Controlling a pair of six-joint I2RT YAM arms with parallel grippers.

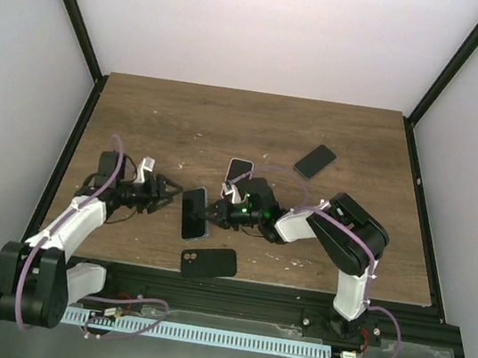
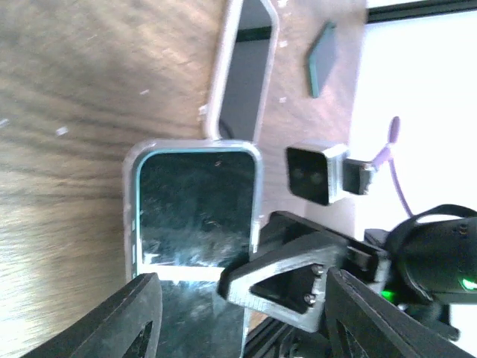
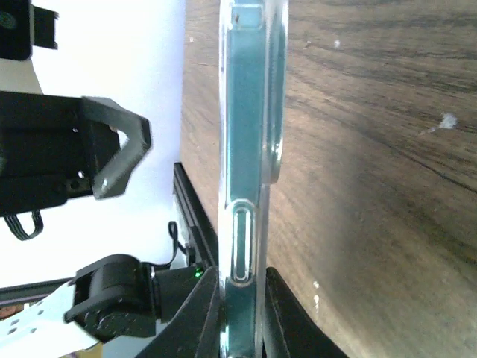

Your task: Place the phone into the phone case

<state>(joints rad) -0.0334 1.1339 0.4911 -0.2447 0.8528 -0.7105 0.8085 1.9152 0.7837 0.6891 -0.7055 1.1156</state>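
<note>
A teal-edged phone in a clear case sits face up between my two grippers. My right gripper is shut on its right edge. In the right wrist view the cased phone shows edge-on, pinched between my fingers, its back toward the wood. My left gripper is open just left of the phone and holds nothing. In the left wrist view the phone lies ahead of my open gripper, with the right gripper's finger on its edge.
A pale-rimmed phone lies just behind the right gripper and shows in the left wrist view. A black phone lies at the back right. A black case with a camera cutout lies near the table's front edge.
</note>
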